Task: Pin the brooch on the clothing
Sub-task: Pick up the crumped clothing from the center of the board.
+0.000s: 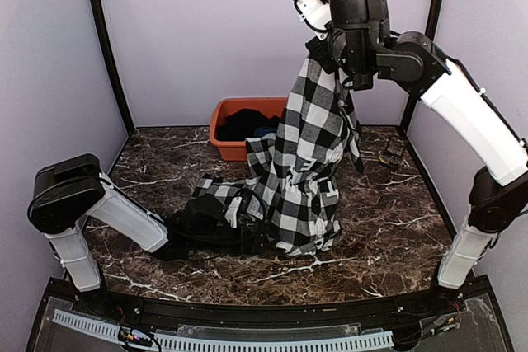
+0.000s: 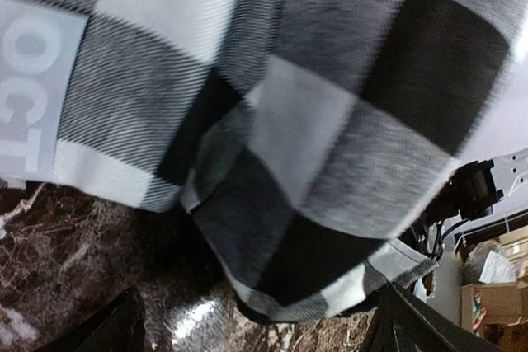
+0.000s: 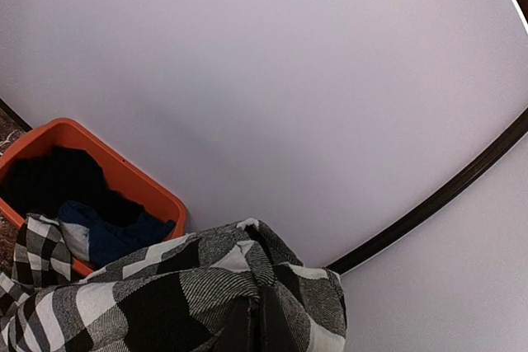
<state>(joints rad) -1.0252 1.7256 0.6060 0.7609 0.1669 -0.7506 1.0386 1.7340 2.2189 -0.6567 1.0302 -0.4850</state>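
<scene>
To do this step well, I judge, the right claw (image 1: 326,51) must hold the checked shirt (image 1: 305,154) high and steady, so the left claw (image 2: 256,331) can take a flat part low down without dragging it. The right claw is fully closed on the shirt's top; the cloth hangs below it to the table (image 1: 396,228). The left claw is wide open and holds nothing; the hem lies just ahead of it. I cannot find the brooch.
</scene>
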